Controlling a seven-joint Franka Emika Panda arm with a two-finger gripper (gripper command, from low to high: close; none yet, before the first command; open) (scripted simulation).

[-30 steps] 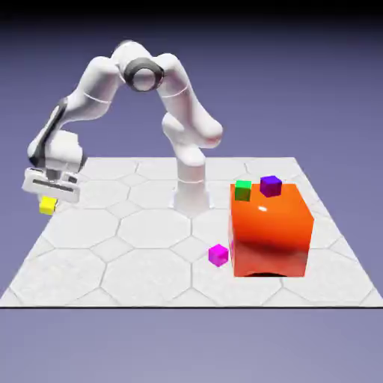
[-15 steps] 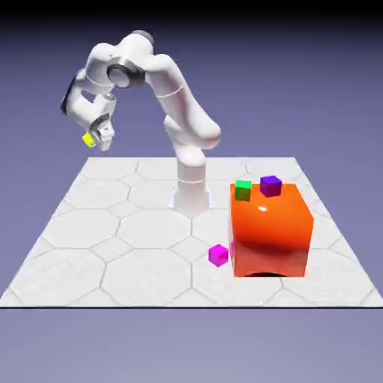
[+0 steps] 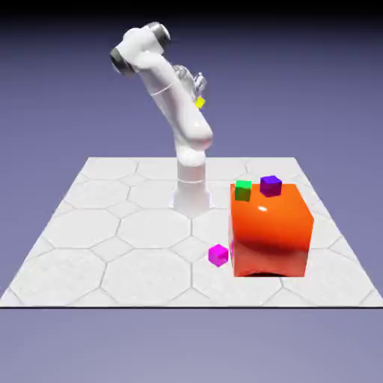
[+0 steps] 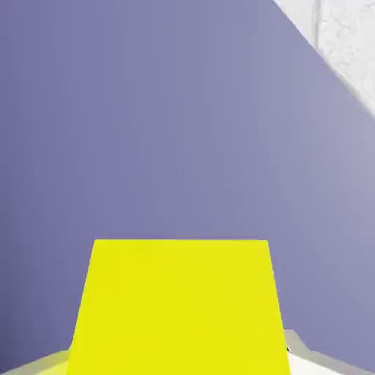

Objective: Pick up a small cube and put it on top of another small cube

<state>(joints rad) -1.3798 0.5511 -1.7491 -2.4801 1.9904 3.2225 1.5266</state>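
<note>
The small cube (image 3: 200, 102), tiny and bright yellow, hangs high in the air behind the arm's upper link, with my gripper (image 3: 199, 97) shut on it. The hand is mostly hidden by the arm in the exterior view. In the hand view the yellow cube (image 4: 179, 307) fills the bottom middle between the fingertips (image 4: 304, 350), which barely show at its lower corners. A green cube (image 3: 243, 190) and a purple cube (image 3: 271, 185) sit on top of the big orange block (image 3: 271, 232). A magenta cube (image 3: 218, 255) lies on the table beside the block's left face.
The white hexagon-patterned table (image 3: 112, 247) spreads below the arm, with the robot's base (image 3: 191, 196) near its far middle. The hand view shows mostly backdrop, with a corner of the table (image 4: 344, 36) at the top right.
The arm has lifted the yellow cube from low at the exterior view's left, up and across to the right, behind its own upper link. The other cubes have not moved.
</note>
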